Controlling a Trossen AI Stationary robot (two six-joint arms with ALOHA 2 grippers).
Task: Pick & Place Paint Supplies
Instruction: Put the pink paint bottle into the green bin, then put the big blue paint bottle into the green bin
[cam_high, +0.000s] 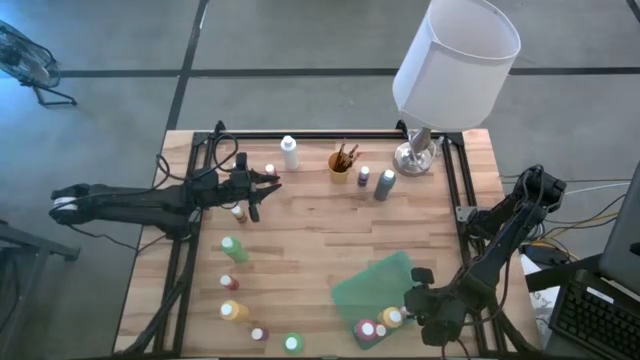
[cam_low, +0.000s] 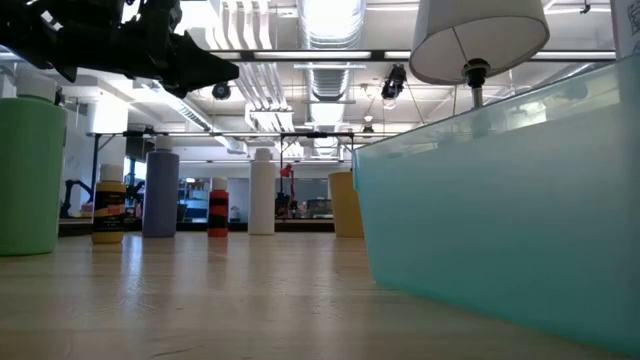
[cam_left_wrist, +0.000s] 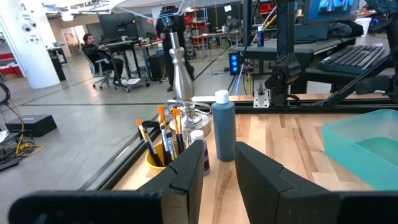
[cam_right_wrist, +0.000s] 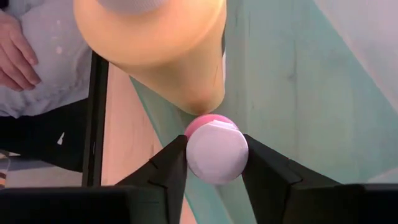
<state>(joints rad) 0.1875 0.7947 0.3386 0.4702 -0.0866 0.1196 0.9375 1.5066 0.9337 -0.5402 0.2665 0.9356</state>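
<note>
The white cap (cam_right_wrist: 217, 154) of a pink bottle (cam_right_wrist: 203, 122) sits between the right gripper's (cam_right_wrist: 216, 163) two dark fingers, which touch it on both sides in a narrow grip. An orange bottle (cam_right_wrist: 163, 46) stands just beside it. Both bottles are inside the green bin (cam_high: 375, 284) at the table's (cam_high: 320, 225) near right corner, with two more white-capped bottles (cam_high: 366, 330) next to them. A person's hand (cam_right_wrist: 17, 52) rests beyond the table edge.

The left gripper (cam_high: 262, 186) hangs above the table's far left area, its fingers (cam_left_wrist: 186, 176) narrowly apart with nothing between them. Ahead of it stand a yellow cup of brushes (cam_left_wrist: 163, 138) and a dark blue bottle (cam_left_wrist: 223, 126), before the silver lamp base (cam_left_wrist: 180, 81).

A tall white bottle (cam_high: 290, 153) stands near the far edge. Further bottles remain on the near left part of the table: a green one (cam_high: 233, 249), a small red one (cam_high: 227, 283), an orange-yellow one (cam_high: 233, 311) and a green one (cam_high: 292, 343) at the near edge. The white lampshade (cam_high: 456, 63) overhangs the far right corner.
</note>
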